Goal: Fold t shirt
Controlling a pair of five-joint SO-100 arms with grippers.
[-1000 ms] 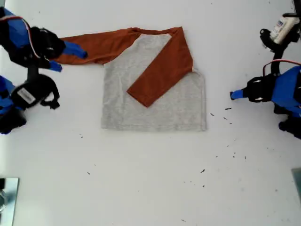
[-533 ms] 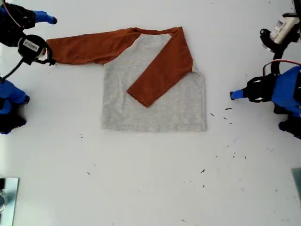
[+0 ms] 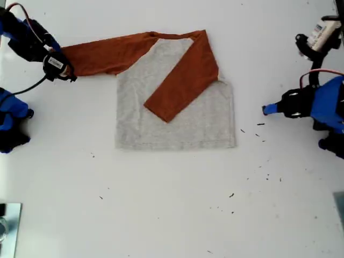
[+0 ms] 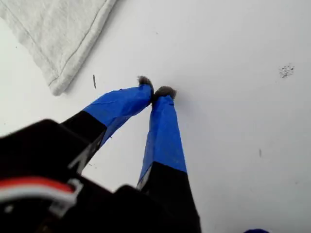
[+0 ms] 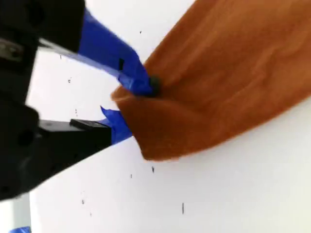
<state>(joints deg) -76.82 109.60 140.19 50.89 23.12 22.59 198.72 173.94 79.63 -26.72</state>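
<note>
Now my second gripper (image 5: 127,108) clamped on t shirt (image 3: 177,107) sleeve cuff; my first gripper (image 4: 156,91) together.

A plain white table (image 3: 172,215) fills nearly the whole exterior view, matte and evenly lit, with only soft, faint shadows. Small dark specks (image 3: 267,176) are scattered over its lower right part in that view, with a few more toward the lower middle. At the lower left corner of the exterior view a grey metallic object (image 3: 8,228) pokes in, cut off by the edge.
</note>
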